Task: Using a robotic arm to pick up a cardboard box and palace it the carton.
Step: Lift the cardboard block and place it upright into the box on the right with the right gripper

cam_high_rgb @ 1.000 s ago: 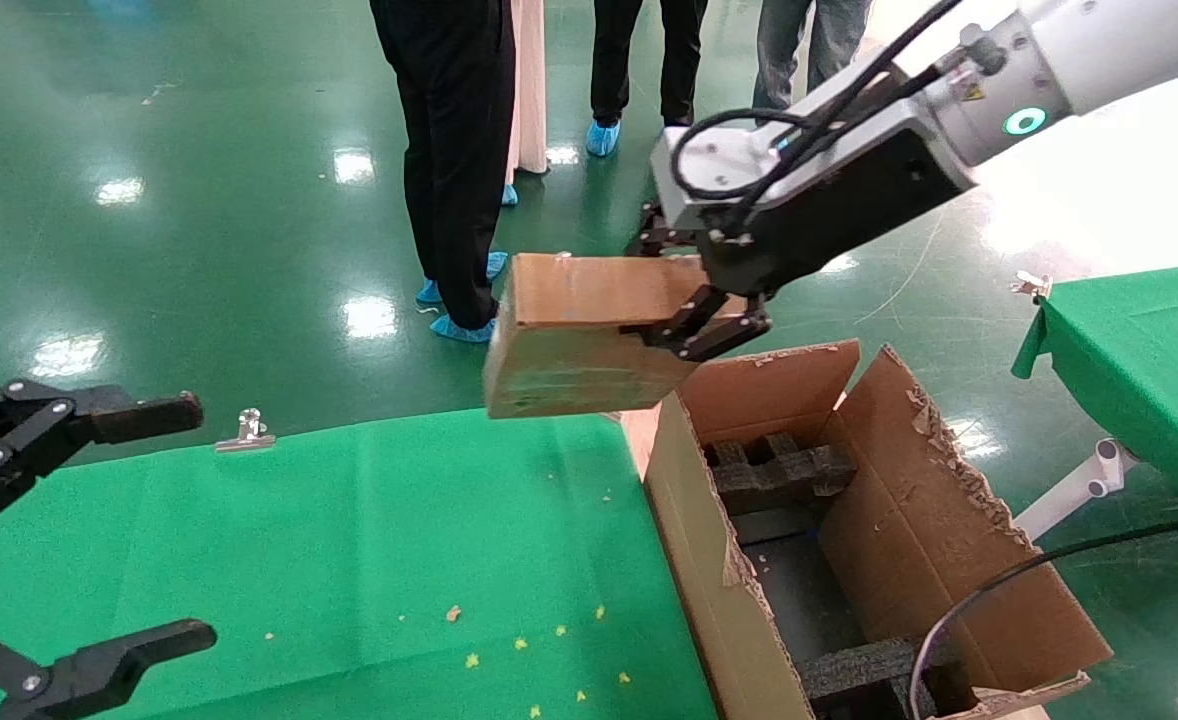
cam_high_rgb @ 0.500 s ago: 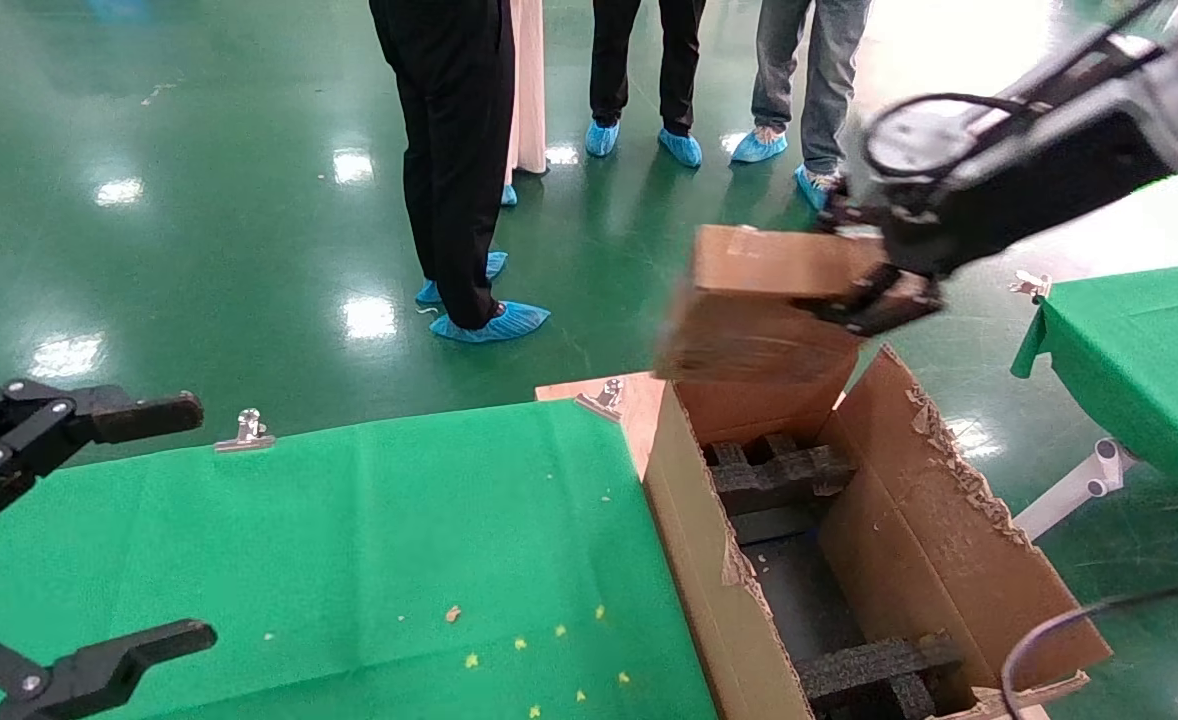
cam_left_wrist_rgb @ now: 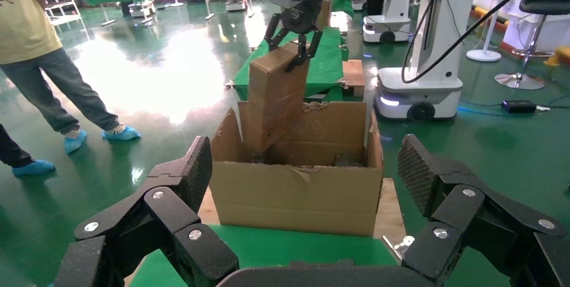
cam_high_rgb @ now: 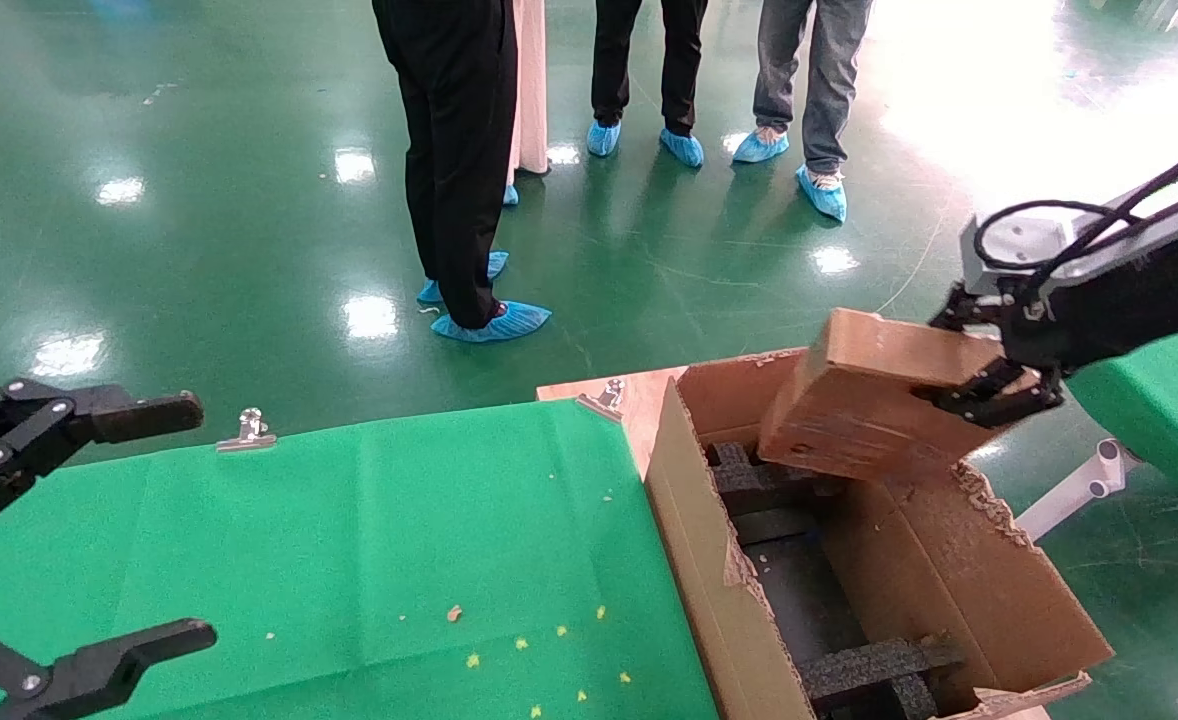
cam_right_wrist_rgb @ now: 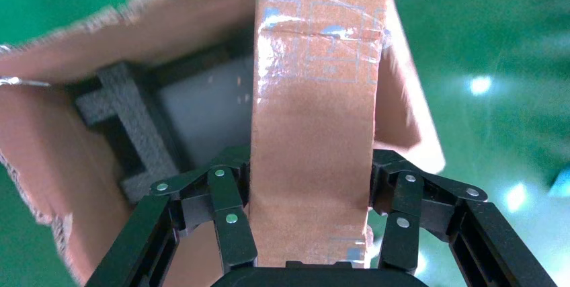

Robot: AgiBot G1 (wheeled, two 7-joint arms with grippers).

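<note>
The right gripper (cam_high_rgb: pixel 989 385) of the robotic arm (cam_high_rgb: pixel 1099 290) pinches the cardboard box (cam_high_rgb: pixel 874 395) between its black linked fingers (cam_right_wrist_rgb: pixel 225 210), one set on each long face; the box hangs tilted over the far end of the carton (cam_high_rgb: pixel 699 560), its lower end dipping just inside the opening above a black foam block (cam_high_rgb: pixel 749 480); from the right wrist the box (cam_right_wrist_rgb: pixel 312 112) runs straight out between the fingers, with clear tape and faint blue printing on its face, and the carton (cam_right_wrist_rgb: pixel 40 159) with its foam (cam_right_wrist_rgb: pixel 128 126) lies beyond it; the left wrist view shows the same box (cam_left_wrist_rgb: pixel 275 92) standing steeply in the carton (cam_left_wrist_rgb: pixel 296 186), gripped at its upper end by the far gripper (cam_left_wrist_rgb: pixel 296 35); the carton stands on the bare wooden end of the green-covered table (cam_high_rgb: pixel 349 550), its flap edges ragged, a second foam block (cam_high_rgb: pixel 879 670) at its near end; the left gripper (cam_high_rgb: pixel 99 520) hovers spread wide and empty over the near left corner of the table; metal clips (cam_high_rgb: pixel 247 428) hold the cloth at the table's far edge; small yellow crumbs (cam_high_rgb: pixel 519 645) dot the cloth; several people (cam_high_rgb: pixel 459 150) in blue shoe covers (cam_high_rgb: pixel 494 320) stand on the glossy green floor (cam_high_rgb: pixel 199 200) beyond.
</note>
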